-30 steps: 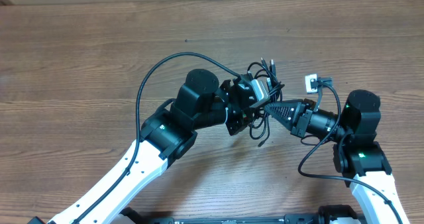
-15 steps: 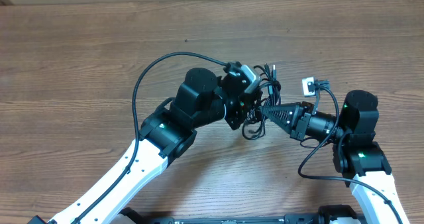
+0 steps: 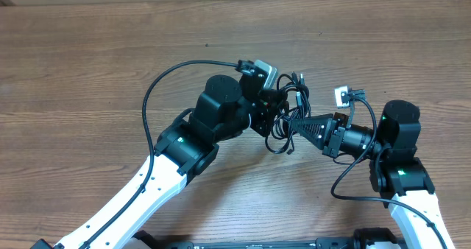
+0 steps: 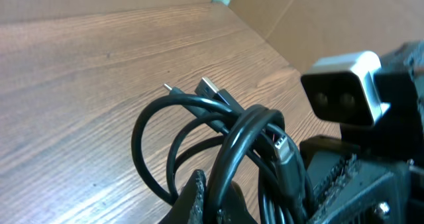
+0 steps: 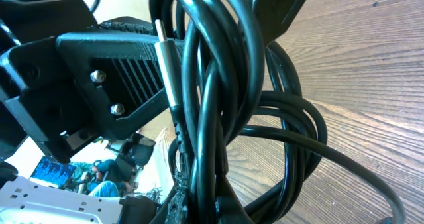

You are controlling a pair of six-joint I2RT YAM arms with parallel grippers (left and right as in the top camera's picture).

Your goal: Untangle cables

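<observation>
The cables (image 3: pixel 288 109) are a knot of thin black cords held between the two arms at mid-table, with a loop (image 3: pixel 280 142) drooping toward the wood. My left gripper (image 3: pixel 277 106) is shut on a strand from the left. My right gripper (image 3: pixel 293 121) is shut on the knot from the right, nearly touching the left one. In the left wrist view, the cables (image 4: pixel 225 121) arch over my left gripper (image 4: pixel 222 196), and two plug ends (image 4: pixel 211 88) point away. In the right wrist view, the cables (image 5: pixel 212 85) run up from my right gripper (image 5: pixel 212 201), with a silvery plug (image 5: pixel 165 58) alongside.
The wooden table (image 3: pixel 88 57) spreads out to the left and far side, ending at a cardboard wall (image 4: pixel 298 12). The left arm's thick fixed wire (image 3: pixel 158 90) arcs out to the left. The right arm's white wrist camera (image 3: pixel 342 94) sits just right of the knot.
My left gripper has swung toward the far side, pulling its strand with it. The hanging loop has shifted left. My right gripper has edged slightly left, still gripping.
</observation>
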